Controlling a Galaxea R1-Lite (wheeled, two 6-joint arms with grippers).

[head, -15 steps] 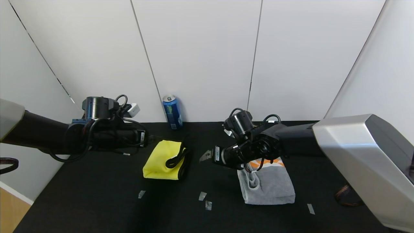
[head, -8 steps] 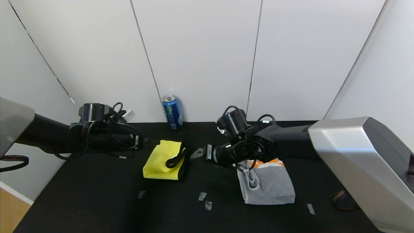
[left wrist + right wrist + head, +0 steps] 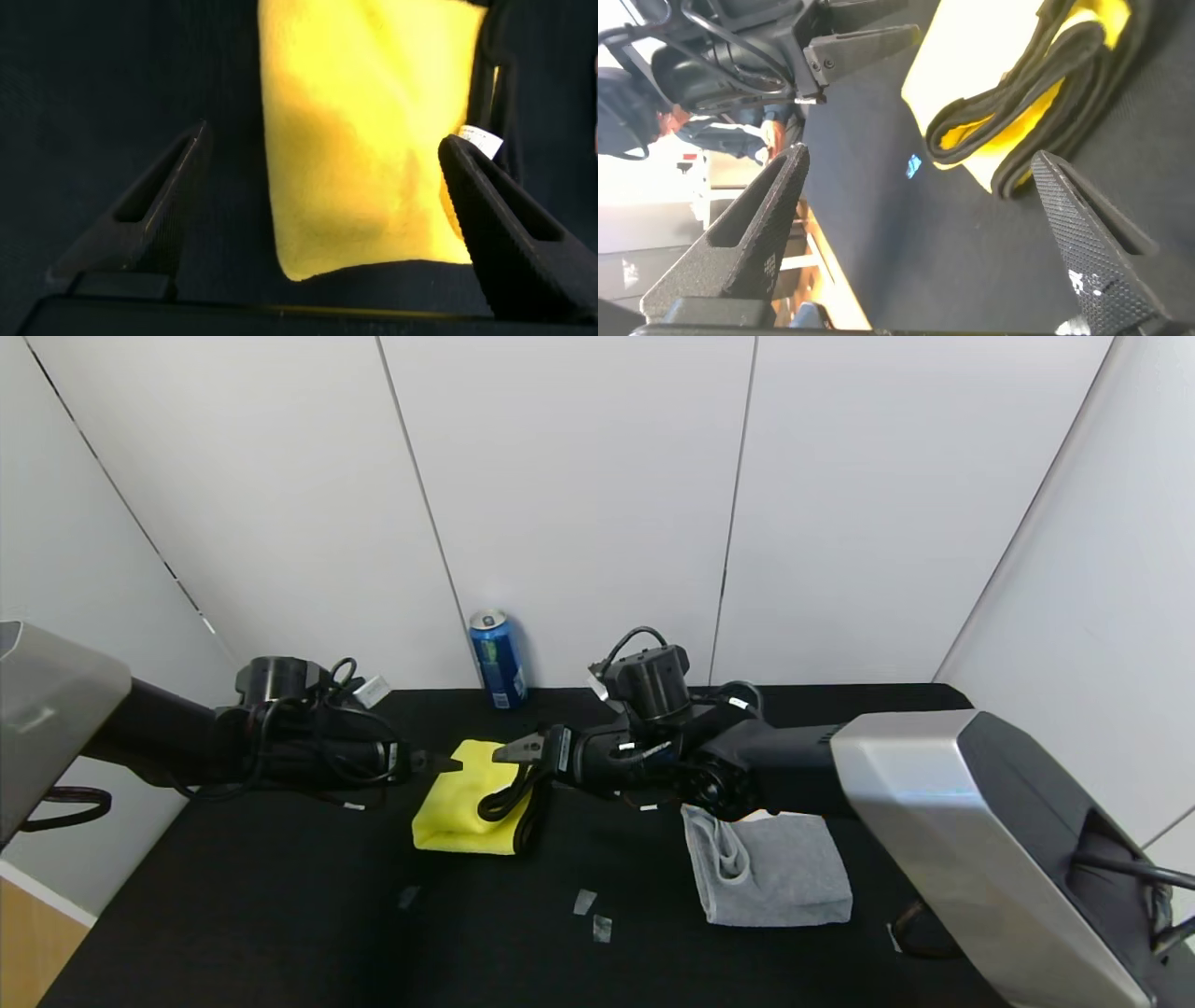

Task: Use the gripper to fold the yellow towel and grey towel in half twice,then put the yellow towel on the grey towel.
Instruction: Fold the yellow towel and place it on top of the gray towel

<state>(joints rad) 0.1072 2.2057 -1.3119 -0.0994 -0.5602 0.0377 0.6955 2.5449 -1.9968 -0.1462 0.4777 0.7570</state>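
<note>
The yellow towel (image 3: 467, 795) lies folded on the black table (image 3: 280, 896), its black trim bunched along its right side. It also shows in the left wrist view (image 3: 374, 140) and the right wrist view (image 3: 966, 70). My left gripper (image 3: 443, 763) is open at the towel's far left corner, its jaws either side of the yellow edge (image 3: 325, 140). My right gripper (image 3: 516, 749) is open and empty above the towel's far right edge (image 3: 920, 159). The grey towel (image 3: 775, 868) lies folded to the right; my right arm hides its far end.
A blue can (image 3: 498, 660) stands at the back against the white wall. Small tape scraps (image 3: 585, 901) lie on the table in front of the towels. The table's left edge (image 3: 56, 933) drops off beside the left arm.
My right gripper has swung left from above the bare table between the towels to the yellow towel's far right edge. My left gripper has shifted slightly toward the towel. Both towels have stayed put.
</note>
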